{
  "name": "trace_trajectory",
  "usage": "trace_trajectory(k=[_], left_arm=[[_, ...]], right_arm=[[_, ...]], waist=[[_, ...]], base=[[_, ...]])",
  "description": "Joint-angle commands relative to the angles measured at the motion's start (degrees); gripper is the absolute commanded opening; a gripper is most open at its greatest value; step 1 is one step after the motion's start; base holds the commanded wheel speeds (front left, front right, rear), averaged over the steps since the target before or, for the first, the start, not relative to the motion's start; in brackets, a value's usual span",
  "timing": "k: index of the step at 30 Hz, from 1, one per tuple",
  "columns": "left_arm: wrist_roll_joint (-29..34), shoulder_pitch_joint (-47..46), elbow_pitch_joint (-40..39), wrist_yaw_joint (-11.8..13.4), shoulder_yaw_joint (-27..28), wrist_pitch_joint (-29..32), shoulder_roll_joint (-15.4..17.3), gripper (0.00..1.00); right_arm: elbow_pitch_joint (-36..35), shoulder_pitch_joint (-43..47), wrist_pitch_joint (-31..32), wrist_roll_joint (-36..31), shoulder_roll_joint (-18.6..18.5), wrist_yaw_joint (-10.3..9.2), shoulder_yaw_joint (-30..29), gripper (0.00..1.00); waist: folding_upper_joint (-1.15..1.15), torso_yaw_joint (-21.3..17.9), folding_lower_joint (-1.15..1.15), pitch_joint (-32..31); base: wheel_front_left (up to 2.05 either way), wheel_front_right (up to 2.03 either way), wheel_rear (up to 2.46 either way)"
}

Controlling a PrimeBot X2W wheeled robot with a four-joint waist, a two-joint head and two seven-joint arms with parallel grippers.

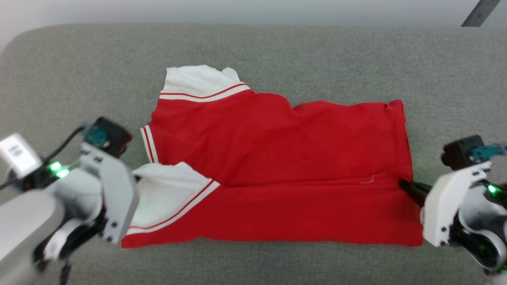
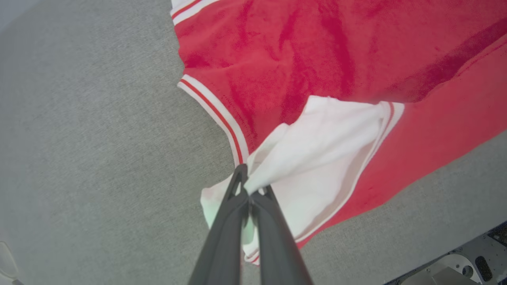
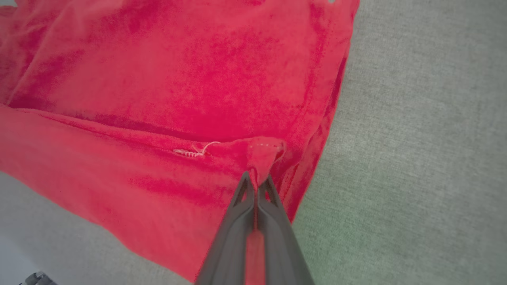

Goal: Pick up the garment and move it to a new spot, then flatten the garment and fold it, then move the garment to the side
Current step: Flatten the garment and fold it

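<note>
Garment (image 1: 277,158) lies mid-worktop (image 1: 356,59), pinched at both ends.
In the head view the left jaws' tips hide behind their pale wrist (the wrist view shows them clenched on the near white sleeve (image 2: 324,150)). The right jaws grip a red hem corner (image 3: 263,152). Bare grey worktop rings the garment, wider on the left than on the far side. It has a red body, white sleeves and striped trim, with a long crease near the front.

I can read no words or numbers anywhere. A small white sticker (image 1: 16,155) on my left arm carries dark marks, too blurred to make out.
</note>
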Motion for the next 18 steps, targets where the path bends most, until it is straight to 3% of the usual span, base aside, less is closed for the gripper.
trace_trajectory(k=[1,9,16,17,18], left_arm=[[0.56,-1.56,3.27,-2.07,-0.56,0.43,-2.4,0.0],[0.21,-5.64,23.02,-10.37,-3.34,1.74,-12.79,0.0],[-1.91,-6.13,34.93,-13.9,-4.25,2.59,-18.79,0.0],[-2.36,-6.12,36.28,-14.01,-4.24,2.88,-19.41,0.02],[-2.45,-6.18,37.38,-14.38,-4.43,3.2,-19.79,0.13]], right_arm=[[2.21,-1.83,-1.09,0.05,0.25,-0.1,1.03,0.0],[14.47,-8.95,-3.62,0.25,1.09,-0.1,7.14,0.0],[21.2,-12.18,-5.57,1.52,1.96,-0.1,11.44,0.0],[21.9,-12.59,-5.91,1.76,2.03,-0.1,11.86,0.0],[22.5,-12.89,-6.24,1.9,2.09,-0.1,12.15,0.0]], waist=[[0.0,-0.08,0.0,0.29],[0.0,-0.7,0.0,1.62],[0.0,-0.75,0.0,1.96],[0.0,-0.74,0.0,1.87],[0.0,-0.73,0.0,1.72]], base=[[0.0,0.0,0.0],[0.0,0.0,0.0],[0.0,0.0,0.0],[0.0,0.0,0.0],[0.0,0.0,0.0]])
